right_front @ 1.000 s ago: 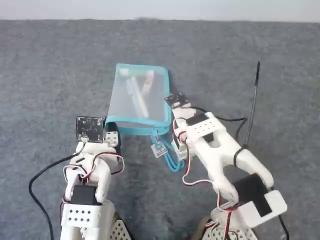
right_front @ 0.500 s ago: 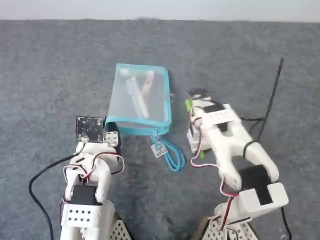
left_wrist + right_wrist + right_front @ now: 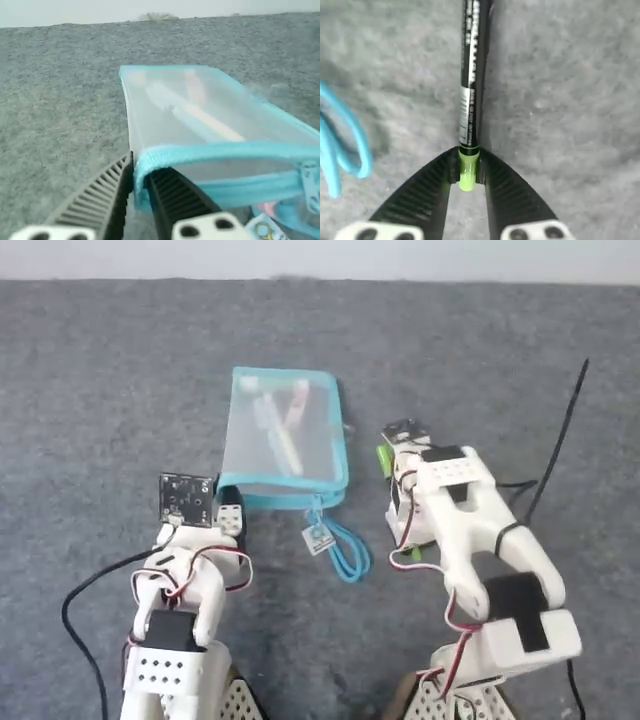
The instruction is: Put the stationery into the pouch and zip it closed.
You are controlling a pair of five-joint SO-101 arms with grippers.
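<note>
Pouch [image 3: 285, 435] with pens [image 3: 284, 440] inside, its corner in left jaws' pinch; green-tipped marker [image 3: 471, 75] in right jaws' pinch

No text could be read anywhere. A white label [image 3: 465, 112] with fine print ran along the black barrel of the pen [image 3: 471, 60], its characters too small to make out. The small tag [image 3: 318, 538] at the zip pull of the pouch [image 3: 285, 440] carried a yellowish mark, too blurred to pass as letters or numbers.
</note>
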